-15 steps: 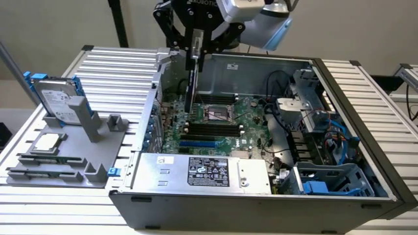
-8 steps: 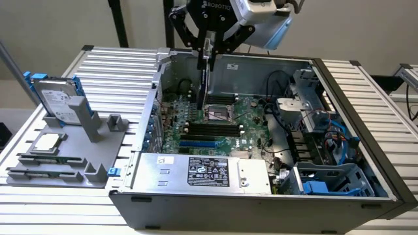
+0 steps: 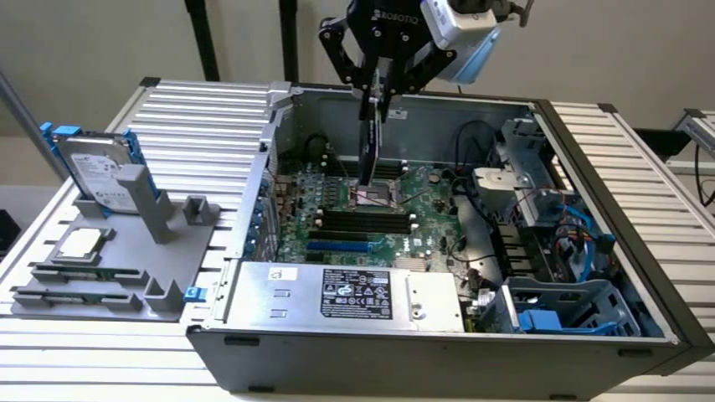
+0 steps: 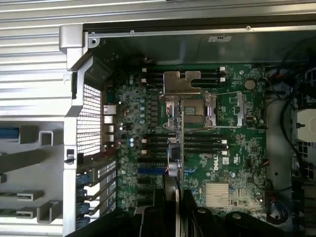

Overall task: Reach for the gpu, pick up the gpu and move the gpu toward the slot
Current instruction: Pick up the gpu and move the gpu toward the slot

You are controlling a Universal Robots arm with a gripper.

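I see one gripper (image 3: pixel 378 99) closed on the one gpu (image 3: pixel 367 146), which hangs on edge above the motherboard (image 3: pixel 386 222) inside the one open case (image 3: pixel 581 159). One hard drive (image 3: pixel 99 172) stands on the tray (image 3: pixel 67 289) outside.

gpu (image 3: pixel 367 134) seen edge-on, faces hidden, gripper (image 3: pixel 378 94) top cut off by frame edge

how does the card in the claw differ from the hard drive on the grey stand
The card hangs edge-on in the claw above the open computer case; the hard drive rests on the grey stand outside the case, at the exterior view's left. The card looks thin and dark; the hard drive is thicker, silver, with blue rails. The card is gripped; the hard drive stands free. Both stand roughly upright.
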